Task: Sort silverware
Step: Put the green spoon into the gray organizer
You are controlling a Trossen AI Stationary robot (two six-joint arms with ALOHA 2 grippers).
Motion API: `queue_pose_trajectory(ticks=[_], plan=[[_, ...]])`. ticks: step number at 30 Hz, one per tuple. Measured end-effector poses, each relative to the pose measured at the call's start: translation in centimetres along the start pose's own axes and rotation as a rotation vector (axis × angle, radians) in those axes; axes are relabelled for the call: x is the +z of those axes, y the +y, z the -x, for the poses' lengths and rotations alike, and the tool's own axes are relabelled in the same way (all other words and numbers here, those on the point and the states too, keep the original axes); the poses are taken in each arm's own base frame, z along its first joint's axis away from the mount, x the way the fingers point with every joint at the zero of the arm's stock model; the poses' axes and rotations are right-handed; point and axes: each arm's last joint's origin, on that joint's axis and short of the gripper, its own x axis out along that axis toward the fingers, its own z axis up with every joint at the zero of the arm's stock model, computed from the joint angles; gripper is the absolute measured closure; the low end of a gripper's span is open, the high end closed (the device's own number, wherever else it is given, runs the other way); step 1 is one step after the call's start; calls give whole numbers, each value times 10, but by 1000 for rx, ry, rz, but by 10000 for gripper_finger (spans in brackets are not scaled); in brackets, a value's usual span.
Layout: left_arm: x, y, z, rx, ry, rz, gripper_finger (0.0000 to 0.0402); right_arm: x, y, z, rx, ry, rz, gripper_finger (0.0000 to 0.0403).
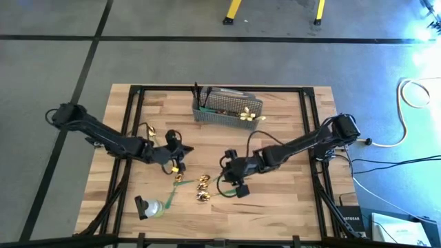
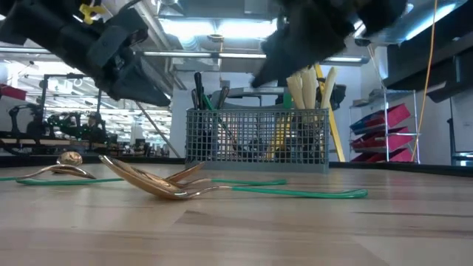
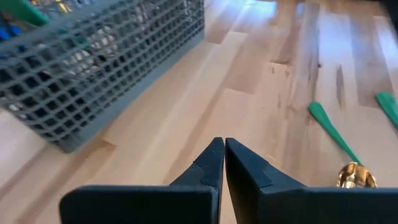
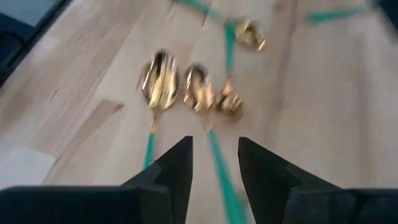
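Several gold spoons (image 1: 202,189) lie loose on the wooden table near its front middle, their bowls (image 4: 198,87) bunched together, with thin green strips (image 4: 219,163) running among them. My right gripper (image 1: 223,178) hangs open just right of them, slanting down toward the bowls (image 4: 159,79), with nothing between its fingers. My left gripper (image 1: 185,150) is shut and empty, above the table left of centre, with one gold spoon (image 3: 356,176) close by. The grey mesh basket (image 1: 227,107) stands at the far middle and holds dark forks (image 2: 199,89) and cream-handled knives (image 2: 307,92) upright.
A small black and pale green object (image 1: 149,207) lies near the front left. A black frame (image 1: 134,93) runs around the tabletop. Bare wood (image 1: 289,200) shows to the right of the spoons, and more between the spoons and the basket.
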Motion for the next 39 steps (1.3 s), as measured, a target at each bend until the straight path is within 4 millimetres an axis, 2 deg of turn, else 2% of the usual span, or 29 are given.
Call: queue_pose_trajectory(ticks=[6,11,15,20,26,32,39], plan=[[-12,-13,-19,-16,-4,3,402,-13,13,-26,79,44,-34,290],[-18,-22,-30,-100,-10,38,401,-9,23,-35,145,-24,-48,290],[-22,-26,-33,-147,-6,23,385,-15,35,-46,160,-18,-42,290],[-21,-29,-32,-159,-24,4,336,-20,44,-56,76,-30,-36,290],[-20,-33,-30,-182,-39,-10,284,-25,41,-68,-60,-44,-50,290],[-21,-34,-28,-192,-33,33,277,-39,55,-93,-20,-63,-79,290],[-23,-38,-26,-214,-20,78,278,-44,79,-92,-150,-97,-84,290]])
